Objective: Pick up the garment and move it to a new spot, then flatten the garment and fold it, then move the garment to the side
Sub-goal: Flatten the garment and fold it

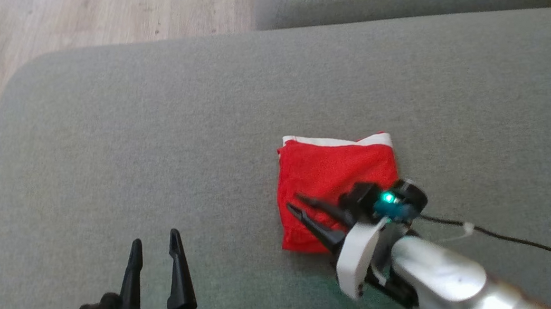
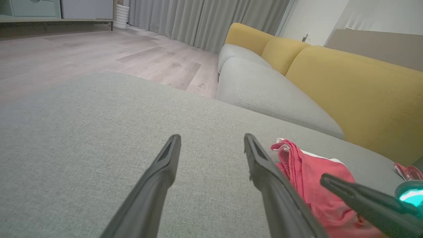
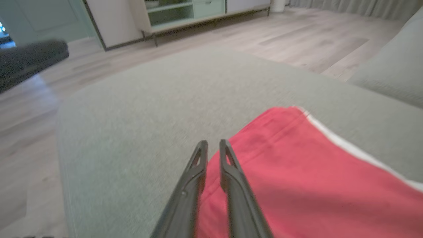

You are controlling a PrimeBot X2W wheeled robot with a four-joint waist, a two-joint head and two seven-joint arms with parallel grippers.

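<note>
The right gripper has its jaws parted only a crack, with nothing between them. It points far-left, low over the near-left edge of the folded red garment, and its silver forearm slants in from the near right. The left gripper hovers near left, spread wide and empty, above the grey cushion where the garment lies.

We are in a home living room. We see a grey sofa with yellow backrests, long curtains, a wooden floor and a low cabinet.
</note>
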